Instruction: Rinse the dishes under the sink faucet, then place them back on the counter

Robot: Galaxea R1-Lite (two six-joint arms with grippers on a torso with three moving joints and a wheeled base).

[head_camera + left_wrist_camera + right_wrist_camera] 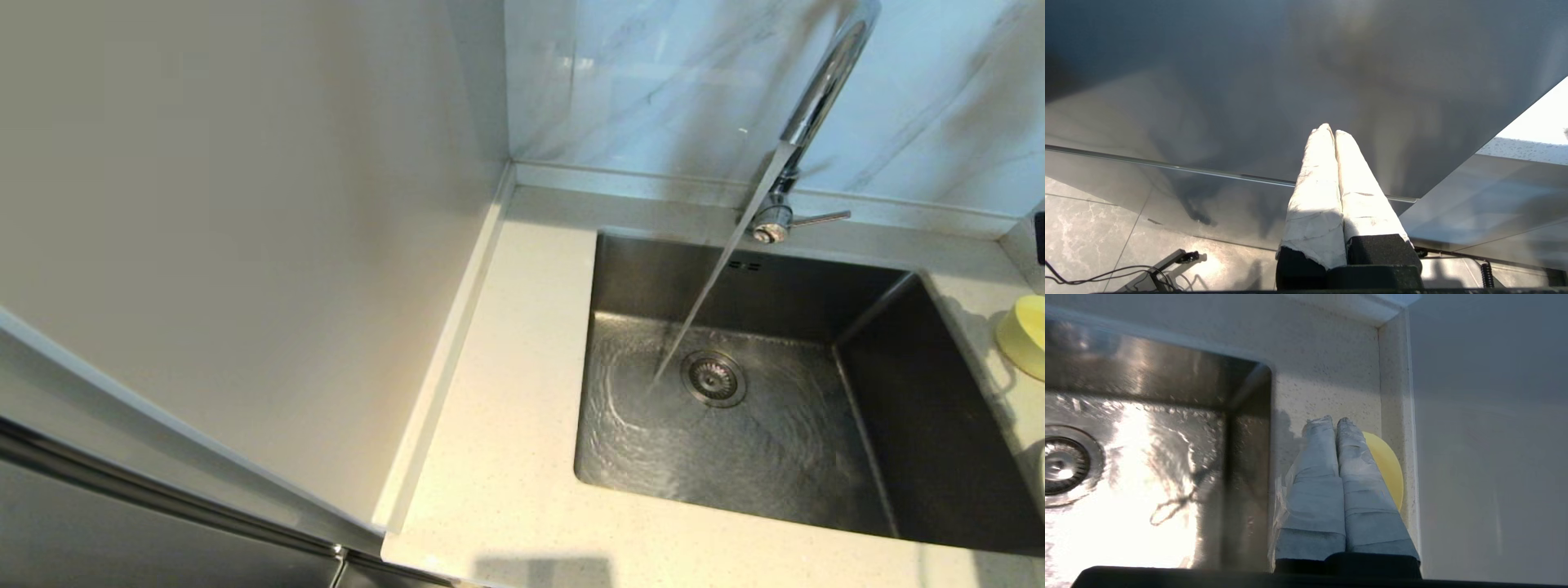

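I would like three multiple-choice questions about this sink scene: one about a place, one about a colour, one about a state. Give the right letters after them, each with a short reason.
1. Where is the small pale-yellow round bowl?
A. inside the basin
B. on the off-white speckled stone counter, on the sink's right
C. under the water stream

2. What colour is the wrapping on the right gripper fingers?
A. pale grey-white
B. red
C. black

3. What is the state of the tall curved chrome faucet?
A. running
B. off
C. dripping only

Answers:
1. B: the head view shows the bowl on the counter beside the square brushed stainless-steel sink.
2. A: the right wrist view shows pale wrapped fingers, pressed together above the bowl.
3. A: a steady stream falls beside the round strainer drain and ripples spread.

The left gripper is shut, away from the sink.
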